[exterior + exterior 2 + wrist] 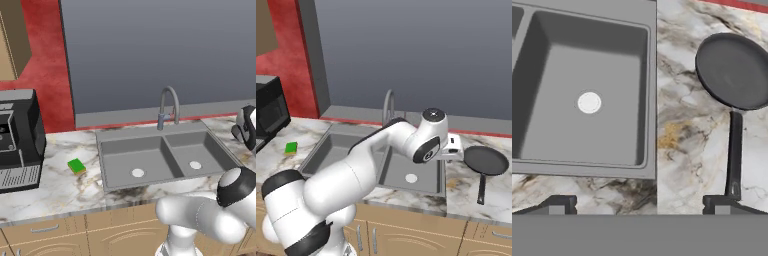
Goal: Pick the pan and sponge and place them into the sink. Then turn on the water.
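While the gripper [640,204] hangs spread wide, grasping nothing, the pan [735,71] at upper right looks rigid, fairly heavy; its thin handle [734,152] suits pinching.

Black coffee machine [17,140] on marble counter [60,185]

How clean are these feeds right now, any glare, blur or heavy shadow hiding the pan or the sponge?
Left base view: even flat light, sponge crisp on the counter, soft shading inside the sink. Right base view: sharp, no glare, though the arm covers much of the sink; pan clear. Hand view: pan in focus, matte with no hotspot, its far edge cut by the frame; gripper open.
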Controlling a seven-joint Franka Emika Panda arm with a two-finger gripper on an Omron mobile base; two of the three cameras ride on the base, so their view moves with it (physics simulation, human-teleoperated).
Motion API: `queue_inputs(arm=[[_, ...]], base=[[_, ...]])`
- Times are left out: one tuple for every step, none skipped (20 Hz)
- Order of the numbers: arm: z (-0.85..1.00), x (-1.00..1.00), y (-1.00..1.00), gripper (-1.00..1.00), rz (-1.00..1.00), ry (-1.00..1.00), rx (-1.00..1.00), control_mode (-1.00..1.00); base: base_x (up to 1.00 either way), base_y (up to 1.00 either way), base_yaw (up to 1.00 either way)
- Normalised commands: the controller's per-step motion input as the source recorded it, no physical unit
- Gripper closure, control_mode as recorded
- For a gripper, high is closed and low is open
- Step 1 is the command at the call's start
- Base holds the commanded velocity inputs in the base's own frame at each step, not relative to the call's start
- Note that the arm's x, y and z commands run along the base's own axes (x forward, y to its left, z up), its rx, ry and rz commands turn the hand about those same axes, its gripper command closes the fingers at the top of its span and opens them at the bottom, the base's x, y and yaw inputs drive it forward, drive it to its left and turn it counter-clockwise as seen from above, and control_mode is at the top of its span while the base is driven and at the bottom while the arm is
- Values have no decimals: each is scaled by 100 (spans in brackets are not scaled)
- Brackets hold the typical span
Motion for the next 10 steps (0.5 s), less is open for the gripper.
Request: queue_inputs(arm=[[-15, 0, -34, -100, 0, 0, 0, -100], [-14, 0, -34, -100, 0, 0, 0, -100], [-14, 0, -32, -100, 0, 0, 0, -100], [-15, 0, -32, -100, 0, 0, 0, -100], [-15, 0, -31, -100, 0, 0, 0, -100], [-15, 0, -29, -100, 0, 0, 0, -100], [-16, 0, -29, -100, 0, 0, 0, -100], [-16, 0, -29, -100, 0, 0, 0, -100], [-17, 0, -29, -100, 0, 0, 0, -100], [-18, 0, -27, -100, 0, 0, 0, -100]], base=[[0, 0, 0], [0, 0, 0], [0, 0, 0], [0, 0, 0], [0, 0, 0], [0, 0, 0], [0, 0, 0], [0, 0, 0], [0, 0, 0], [0, 0, 0]])
